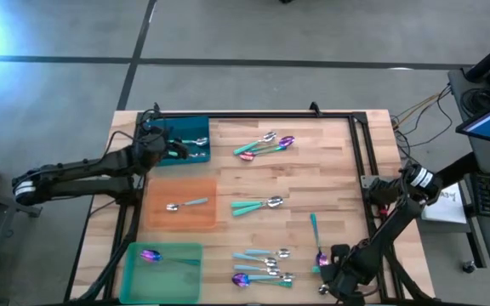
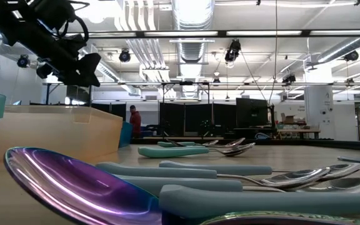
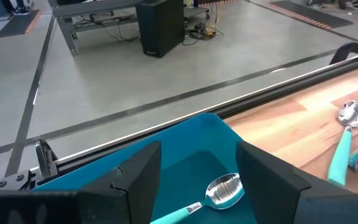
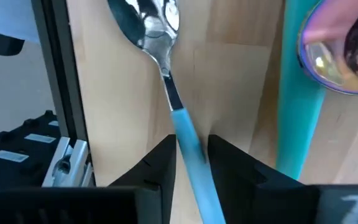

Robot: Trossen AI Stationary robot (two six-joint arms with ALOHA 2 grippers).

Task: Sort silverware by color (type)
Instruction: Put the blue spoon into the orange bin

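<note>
The right end effector (image 4: 191, 158), near right on the tabletop (image 1: 330, 170), grips a pale-blue-handled spoon (image 4: 166, 81); the left end effector (image 3: 197, 180) hovers partly open above the blue tray (image 1: 196, 127).

Three trays are laid along the left side of the worktop (image 1: 330, 178): the far tray (image 1: 196, 127), the middle tray (image 1: 181, 223) and the near tray (image 1: 177, 276). Two spoons are seen in the far tray, another spoon (image 1: 185, 204) in the middle tray, a fourth spoon (image 1: 151, 255) in the near tray. Further clusters of spoons (image 1: 264, 144) are spread over the worktop's centre and near edge. The left gripper (image 1: 153, 144) is held above the far tray. The right gripper (image 1: 334, 270) is placed at the near right corner, its jaws set around a spoon handle (image 4: 191, 155).
</note>
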